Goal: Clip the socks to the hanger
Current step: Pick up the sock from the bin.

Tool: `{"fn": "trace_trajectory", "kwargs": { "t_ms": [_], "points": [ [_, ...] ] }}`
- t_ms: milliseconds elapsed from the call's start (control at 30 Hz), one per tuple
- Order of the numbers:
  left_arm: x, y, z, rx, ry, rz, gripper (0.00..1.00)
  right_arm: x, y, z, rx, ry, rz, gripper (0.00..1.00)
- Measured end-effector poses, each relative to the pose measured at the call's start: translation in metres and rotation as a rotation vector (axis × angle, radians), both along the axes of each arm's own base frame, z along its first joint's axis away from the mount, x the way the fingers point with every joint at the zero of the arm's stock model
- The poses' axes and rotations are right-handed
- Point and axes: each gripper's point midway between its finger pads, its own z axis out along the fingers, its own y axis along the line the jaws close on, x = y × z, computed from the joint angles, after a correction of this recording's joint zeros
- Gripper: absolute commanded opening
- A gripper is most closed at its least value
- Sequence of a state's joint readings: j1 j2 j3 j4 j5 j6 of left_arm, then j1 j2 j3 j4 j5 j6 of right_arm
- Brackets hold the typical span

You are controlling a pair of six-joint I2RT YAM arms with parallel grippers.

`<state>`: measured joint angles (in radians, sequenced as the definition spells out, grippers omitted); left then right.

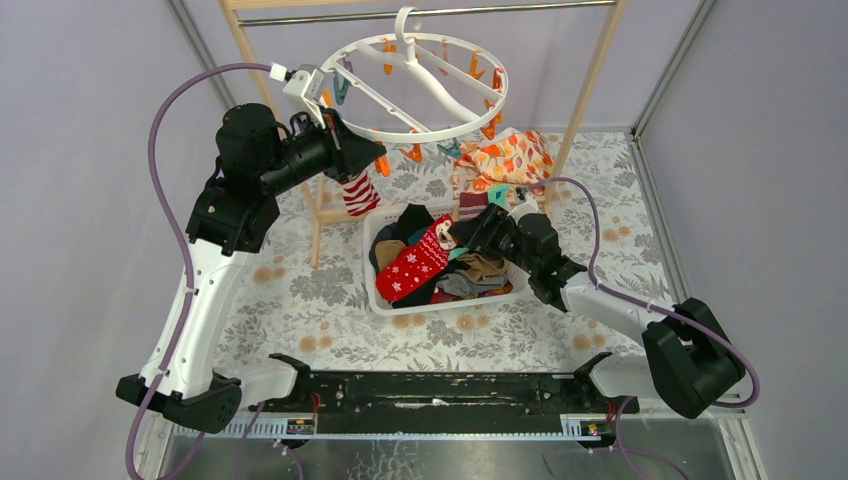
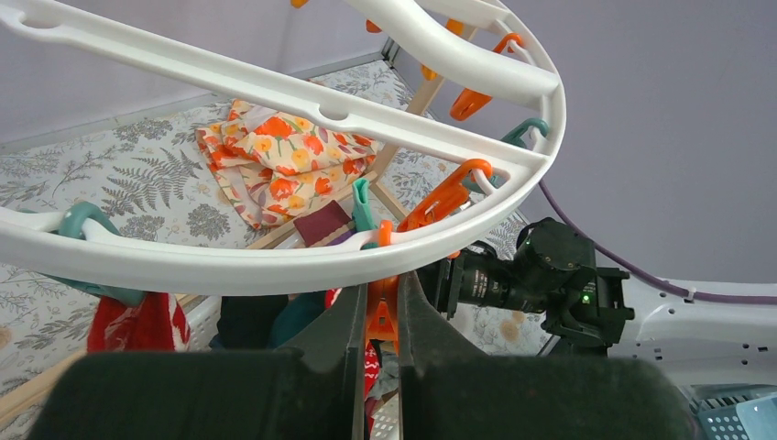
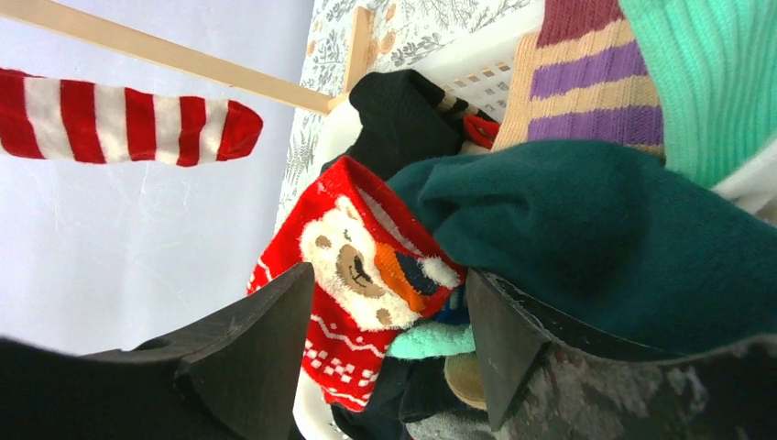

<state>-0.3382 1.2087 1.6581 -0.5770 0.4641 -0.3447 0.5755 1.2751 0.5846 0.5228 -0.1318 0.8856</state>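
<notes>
The white ring hanger [image 1: 425, 128] hangs from the rack bar, with orange and teal clips dangling. My left gripper [image 1: 374, 160] is at its near-left rim. In the left wrist view the gripper [image 2: 382, 291] is shut on an orange clip [image 2: 382, 316] under the ring [image 2: 275, 261]. A red-white striped sock [image 1: 360, 193] hangs from a clip beside it. My right gripper [image 1: 462, 232] is open over the basket. In the right wrist view it [image 3: 389, 307] straddles a red sock with a white bear pattern [image 3: 357, 257], next to a dark teal sock [image 3: 596, 220].
A white basket [image 1: 440, 304] holds several more socks: black [image 3: 403, 110], maroon-striped [image 3: 586, 82], light green [image 3: 715, 73]. An orange flower-print cloth [image 1: 505, 160] lies behind it. The wooden rack post [image 1: 585, 90] and metal bar [image 1: 480, 12] stand at the back.
</notes>
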Motion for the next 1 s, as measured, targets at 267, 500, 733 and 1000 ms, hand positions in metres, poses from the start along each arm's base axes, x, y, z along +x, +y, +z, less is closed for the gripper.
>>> {"fn": "trace_trajectory", "kwargs": {
  "t_ms": [267,500,733,1000],
  "points": [
    [0.0,0.0,0.0,0.003,-0.003,-0.001,0.0,0.0,0.003,-0.004,0.019,0.03,0.006,0.66],
    [0.0,0.0,0.0,0.003,-0.004,-0.001,0.0,-0.008,0.0,-0.027,0.058,0.115,-0.016,0.64],
    [0.0,0.0,0.0,0.003,-0.003,-0.001,0.0,-0.017,0.006,-0.037,0.116,0.156,-0.017,0.61],
    [0.0,0.0,0.0,0.003,-0.003,-0.001,0.0,-0.018,0.015,-0.006,0.273,0.095,0.005,0.48]
  ]
}}
